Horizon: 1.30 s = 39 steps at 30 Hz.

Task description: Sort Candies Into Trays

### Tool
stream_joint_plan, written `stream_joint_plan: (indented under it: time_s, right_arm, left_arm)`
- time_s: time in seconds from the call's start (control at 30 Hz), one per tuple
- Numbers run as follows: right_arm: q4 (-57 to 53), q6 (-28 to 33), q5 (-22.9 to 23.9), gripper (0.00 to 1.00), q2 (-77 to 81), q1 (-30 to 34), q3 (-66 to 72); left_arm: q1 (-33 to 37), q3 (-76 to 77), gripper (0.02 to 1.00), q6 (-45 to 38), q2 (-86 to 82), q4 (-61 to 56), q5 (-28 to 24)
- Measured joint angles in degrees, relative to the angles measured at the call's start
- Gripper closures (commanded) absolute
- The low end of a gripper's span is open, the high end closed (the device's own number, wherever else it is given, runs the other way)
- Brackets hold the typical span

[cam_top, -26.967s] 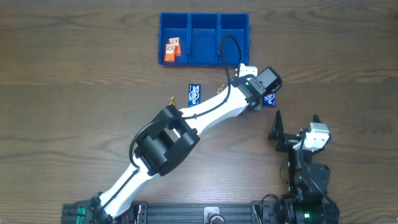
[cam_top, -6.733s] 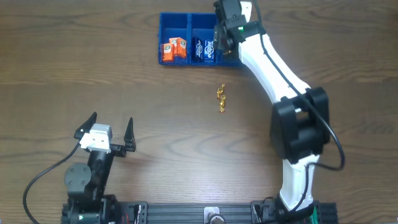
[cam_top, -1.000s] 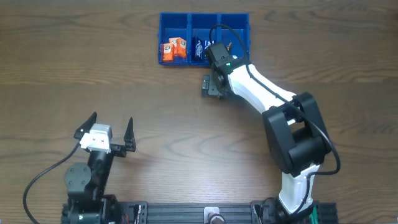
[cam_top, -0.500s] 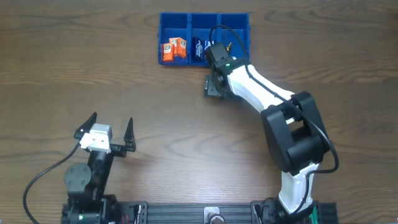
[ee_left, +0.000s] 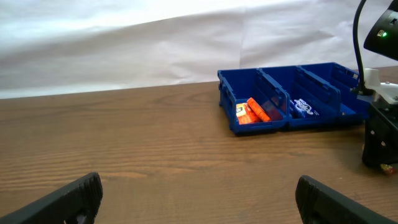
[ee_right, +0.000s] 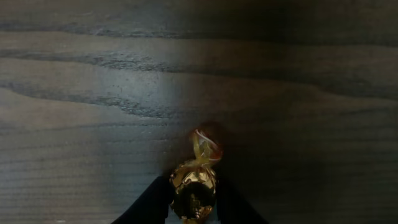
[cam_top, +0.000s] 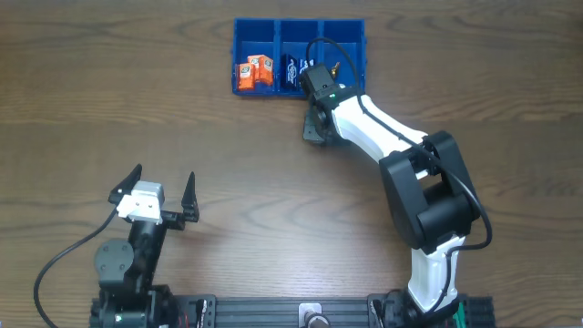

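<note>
A blue tray (cam_top: 299, 22) with three compartments stands at the far middle of the table. Orange candies (cam_top: 253, 73) lie in its left compartment and blue candies (cam_top: 293, 71) in the middle one. My right gripper (cam_top: 314, 129) is down at the table just in front of the tray, shut on a gold-wrapped candy (ee_right: 194, 186) that touches the wood, with a finger (ee_right: 152, 200) on each side. My left gripper (cam_top: 164, 175) stands open near the table's front left, holding nothing. In the left wrist view the tray (ee_left: 286, 93) and the right gripper (ee_left: 379, 140) are far ahead.
A small gold item (cam_top: 335, 66) shows in the tray's right compartment, beside the right arm's cable. Bare wooden table (cam_top: 137, 100) stretches between the left gripper and the tray. A white backdrop (ee_left: 124, 43) stands behind the table.
Over the last second the right gripper has closed in front of the tray. The left arm has kept still.
</note>
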State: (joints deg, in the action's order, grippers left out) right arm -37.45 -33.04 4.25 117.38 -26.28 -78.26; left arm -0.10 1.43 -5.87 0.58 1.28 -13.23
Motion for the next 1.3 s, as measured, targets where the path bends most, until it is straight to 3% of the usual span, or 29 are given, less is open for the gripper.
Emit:
stream_joint_plan:
  time_s: [0.13,0.33,0.53,0.73,0.9,1.07,1.2,1.3]
  right_arm:
    - [0.0,0.0,0.0,0.963,0.0,0.0,0.0]
    - [0.7,0.6,0.5,0.965,-0.6,0.0,-0.1]
    - [1.6,5.6,8.9,0.965,-10.4,0.6,-6.3]
    - [14.0,12.4,16.5,0.965,-13.8,3.0,-12.6]
    - [17.6,14.2,18.1,0.965,-9.8,5.6,-12.6]
    - [17.9,14.5,16.9,0.947,-3.2,6.9,-12.3]
    - [17.9,14.5,16.3,0.805,-1.3,6.9,-12.0]
    - [18.0,14.8,16.2,0.226,-1.2,6.9,-12.0]
  left_arm:
    - [0.0,0.0,0.02,0.0,0.0,0.0,0.0]
    - [0.0,0.0,0.02,0.0,0.0,0.0,0.0]
    - [0.0,0.0,0.02,0.0,0.0,0.0,0.0]
    - [0.0,0.0,0.023,0.0,0.0,0.0,0.0]
    - [0.0,0.0,0.02,0.0,0.0,0.0,0.0]
    - [0.0,0.0,0.02,0.0,0.0,0.0,0.0]
    - [0.0,0.0,0.02,0.0,0.0,0.0,0.0]
    - [0.0,0.0,0.02,0.0,0.0,0.0,0.0]
